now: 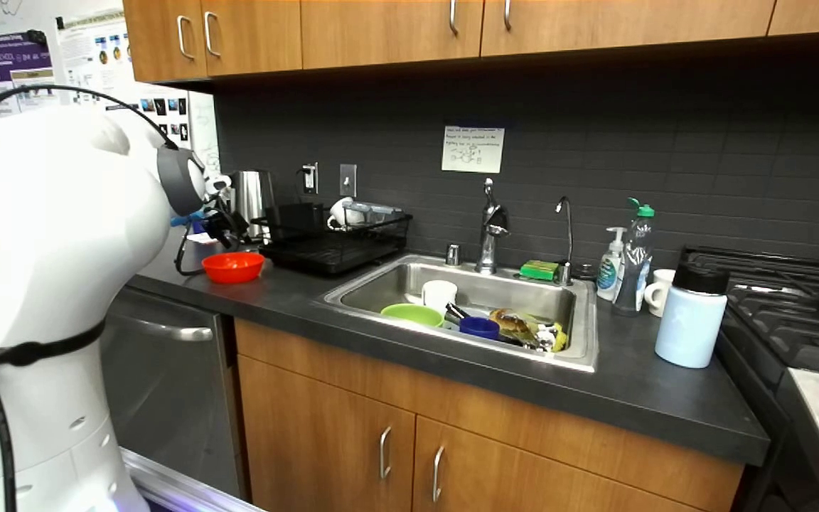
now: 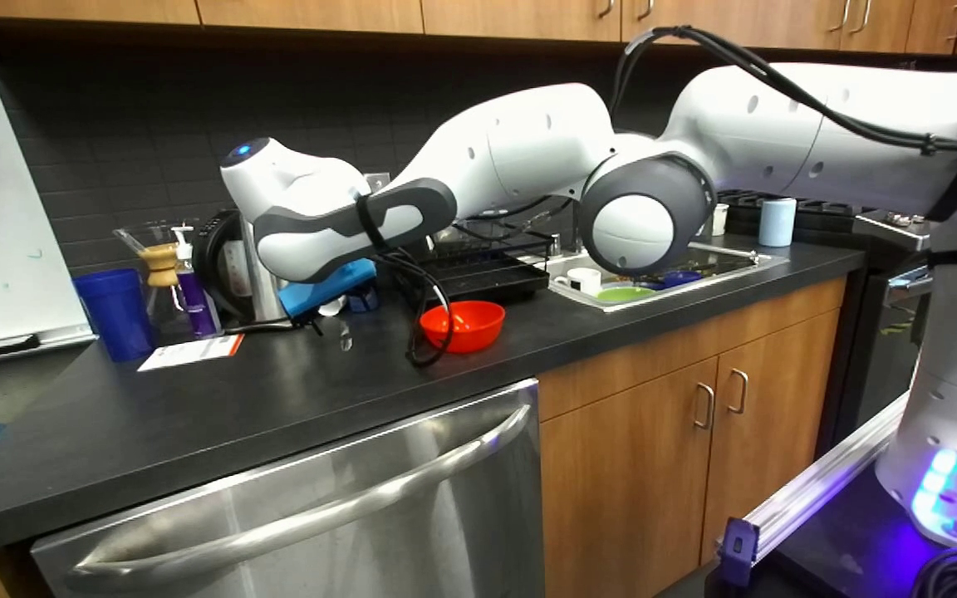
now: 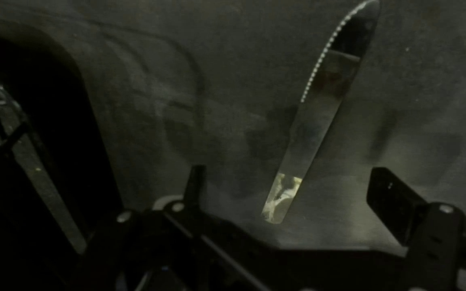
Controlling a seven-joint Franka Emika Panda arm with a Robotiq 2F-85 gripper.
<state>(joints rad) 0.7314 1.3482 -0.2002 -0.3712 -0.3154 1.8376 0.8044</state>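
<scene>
In the wrist view a shiny metal knife [image 3: 313, 121] with a serrated edge lies flat on the dark countertop [image 3: 233, 81]. My gripper [image 3: 289, 169] stands open above it, and the handle end shows between the spread fingers [image 3: 395, 202]. Nothing is held, and I see a gap on each side of the knife. In an exterior view the black gripper [image 1: 225, 224] hangs low over the counter, behind a red bowl [image 1: 233, 268]. Elsewhere a blue part [image 2: 325, 286] on the wrist mostly hides the fingers. The same red bowl [image 2: 474, 328] sits near the wrist.
A black dish rack [image 1: 324, 252] stands beside the bowl, and beyond it is a sink [image 1: 585, 323] with dishes. Arm cables [image 2: 420, 362] loop down around the bowl. A steel kettle [image 1: 252, 199], a blue cup [image 2: 113, 316] and a paper sheet [image 2: 188, 353] are near the wrist.
</scene>
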